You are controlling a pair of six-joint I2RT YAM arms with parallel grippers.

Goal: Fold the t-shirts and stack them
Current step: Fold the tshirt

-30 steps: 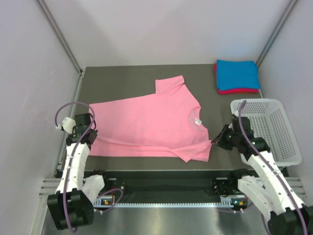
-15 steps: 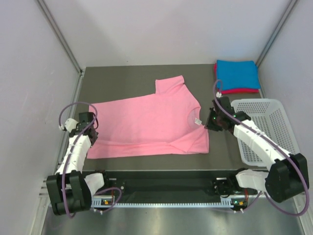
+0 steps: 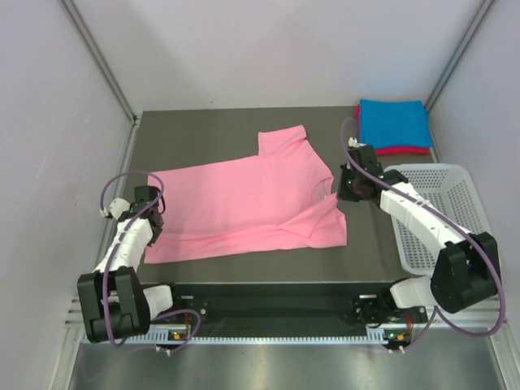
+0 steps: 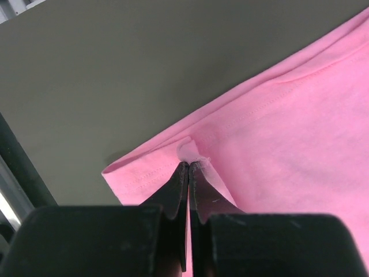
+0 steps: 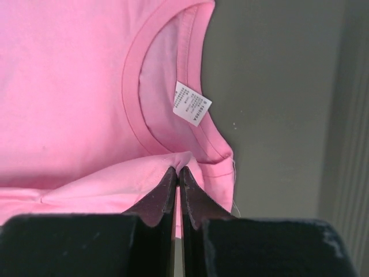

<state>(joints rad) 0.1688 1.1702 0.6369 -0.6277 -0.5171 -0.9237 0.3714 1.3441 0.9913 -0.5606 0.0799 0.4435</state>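
The light pink t-shirt [image 3: 244, 203] lies spread on the dark table, its near sleeve folded up over the body. My left gripper [image 3: 153, 213] is shut on the shirt's hem corner [image 4: 190, 154] at the left. My right gripper [image 3: 340, 192] is shut on a pinch of the near sleeve's cloth [image 5: 180, 159], held over the collar with its white label [image 5: 192, 103]. The bright blue t-shirt [image 3: 393, 123] lies folded on the magenta-red t-shirt [image 3: 396, 151] at the back right corner.
A white mesh basket [image 3: 452, 213] stands at the right edge, partly under my right arm. Grey walls close the table on the left, back and right. A metal rail runs along the near edge.
My right gripper has carried the near sleeve from the front edge back and up to the collar, folding it over the body. My left gripper stayed at the hem corner.
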